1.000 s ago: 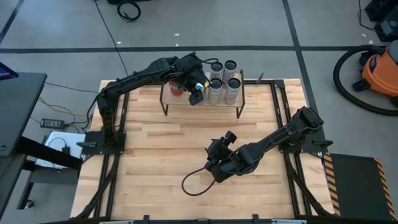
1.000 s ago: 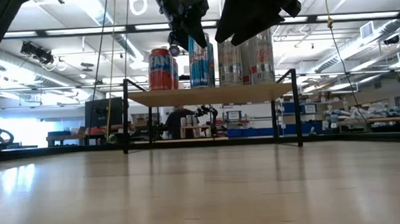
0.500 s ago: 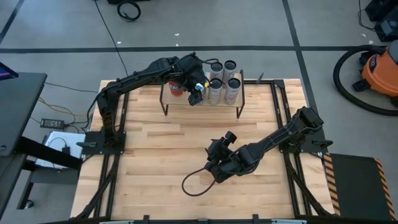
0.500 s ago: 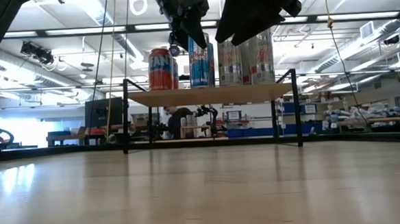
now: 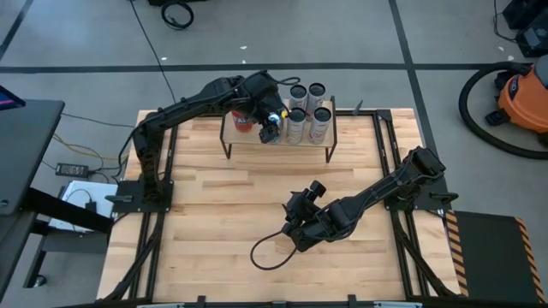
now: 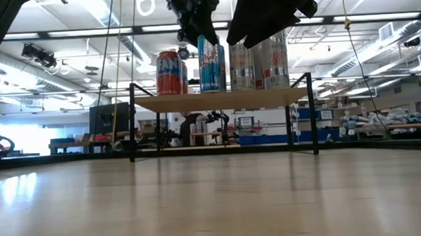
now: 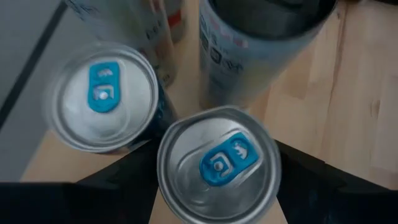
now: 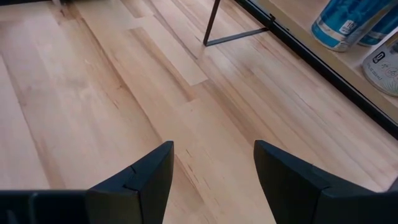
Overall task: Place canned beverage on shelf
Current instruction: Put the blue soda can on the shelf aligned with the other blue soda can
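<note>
The shelf [image 5: 244, 139] stands at the table's far middle, its wooden board [image 6: 224, 100] on thin black legs. On it stand a red can [image 6: 168, 72], a blue can [image 6: 211, 64], a second blue can [image 7: 102, 96] and several silver cans [image 5: 318, 103]. My left gripper [image 5: 271, 128] is open just above the blue can [image 7: 217, 165], pointing down, one finger on either side of its top. My right gripper [image 5: 300, 224] is open and empty over the table's middle, near side [image 8: 211, 180].
The silver cans [image 6: 258, 61] stand close on the blue can's right, the red can [image 5: 242, 122] on its left. A black cable loop [image 5: 267, 254] hangs from my right arm. The bare table [image 5: 214, 205] lies in front of the shelf.
My left gripper has gone up a little from the blue can, which stays upright on the shelf.
</note>
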You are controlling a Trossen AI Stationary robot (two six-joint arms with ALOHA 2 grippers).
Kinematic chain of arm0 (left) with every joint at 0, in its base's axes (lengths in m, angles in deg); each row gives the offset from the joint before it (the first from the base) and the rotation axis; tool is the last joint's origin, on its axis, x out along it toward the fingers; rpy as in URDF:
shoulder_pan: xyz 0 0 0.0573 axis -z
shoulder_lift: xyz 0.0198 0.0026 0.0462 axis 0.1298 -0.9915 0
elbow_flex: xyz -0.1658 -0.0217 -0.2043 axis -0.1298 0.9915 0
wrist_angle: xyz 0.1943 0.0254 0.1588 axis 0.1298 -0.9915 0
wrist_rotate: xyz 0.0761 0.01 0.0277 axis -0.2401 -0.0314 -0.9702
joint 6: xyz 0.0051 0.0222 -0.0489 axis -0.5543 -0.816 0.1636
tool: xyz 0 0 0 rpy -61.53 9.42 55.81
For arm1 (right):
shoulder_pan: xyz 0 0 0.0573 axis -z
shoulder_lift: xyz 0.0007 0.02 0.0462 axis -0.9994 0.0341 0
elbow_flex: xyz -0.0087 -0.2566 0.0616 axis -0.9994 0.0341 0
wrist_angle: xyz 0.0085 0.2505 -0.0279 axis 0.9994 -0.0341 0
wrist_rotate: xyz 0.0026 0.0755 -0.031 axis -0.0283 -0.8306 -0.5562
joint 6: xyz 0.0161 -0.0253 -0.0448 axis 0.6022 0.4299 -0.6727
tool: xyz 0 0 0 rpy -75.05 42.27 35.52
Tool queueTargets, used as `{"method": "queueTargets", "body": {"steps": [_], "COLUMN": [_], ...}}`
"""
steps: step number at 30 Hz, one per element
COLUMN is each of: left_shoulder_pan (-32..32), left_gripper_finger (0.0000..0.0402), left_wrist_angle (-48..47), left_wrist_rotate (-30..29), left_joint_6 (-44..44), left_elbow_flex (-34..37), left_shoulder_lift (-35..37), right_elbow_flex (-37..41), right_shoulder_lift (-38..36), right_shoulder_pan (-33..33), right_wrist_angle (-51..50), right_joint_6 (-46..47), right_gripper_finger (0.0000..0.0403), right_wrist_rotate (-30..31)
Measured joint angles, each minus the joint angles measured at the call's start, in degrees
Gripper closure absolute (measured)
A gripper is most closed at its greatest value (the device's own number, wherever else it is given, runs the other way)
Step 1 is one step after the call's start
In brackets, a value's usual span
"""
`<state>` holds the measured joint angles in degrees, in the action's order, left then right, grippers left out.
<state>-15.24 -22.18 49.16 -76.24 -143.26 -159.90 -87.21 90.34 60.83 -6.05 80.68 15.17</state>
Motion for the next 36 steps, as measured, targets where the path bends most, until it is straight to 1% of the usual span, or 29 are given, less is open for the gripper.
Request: {"method": "queueTargets", "body": {"steps": [3,17,21,26,31,33,36], "left_shoulder_pan": [0.0,0.0,0.0,0.7,1.0,1.1,1.0], "left_gripper_finger": [0.0124,0.0124,0.0124,0.0124,0.0124,0.0124,0.0124], "left_wrist_angle": [-0.1,-0.2,-1.1,-2.1,-6.3,-6.7,-9.7], "left_wrist_rotate": [-2.0,-2.5,-2.5,-2.5,-2.4,-2.3,-2.1], "left_joint_6": [0.5,0.1,0.1,0.1,1.1,2.6,3.0], "left_elbow_flex": [-0.9,-1.0,-4.1,-10.6,-17.3,-16.1,-15.7], "left_shoulder_lift": [0.1,0.1,0.1,0.1,0.1,2.0,3.9], "right_elbow_flex": [0.0,0.0,0.0,0.0,0.0,0.0,0.0], "right_shoulder_lift": [0.0,0.0,0.0,0.0,0.0,0.0,0.0], "right_shoulder_pan": [0.0,-0.2,-0.2,-0.2,-0.2,-0.2,-0.1], "right_wrist_angle": [0.0,0.0,0.0,0.0,-0.3,-0.3,0.3], "right_joint_6": [0.1,0.0,0.0,-0.1,-0.5,-0.5,-0.5], "right_gripper_finger": [0.0172,0.0172,0.0172,0.0172,0.0172,0.0172,0.0172], "right_wrist_rotate": [-0.2,-0.4,-0.4,-0.4,-1.9,-2.2,-2.3]}}
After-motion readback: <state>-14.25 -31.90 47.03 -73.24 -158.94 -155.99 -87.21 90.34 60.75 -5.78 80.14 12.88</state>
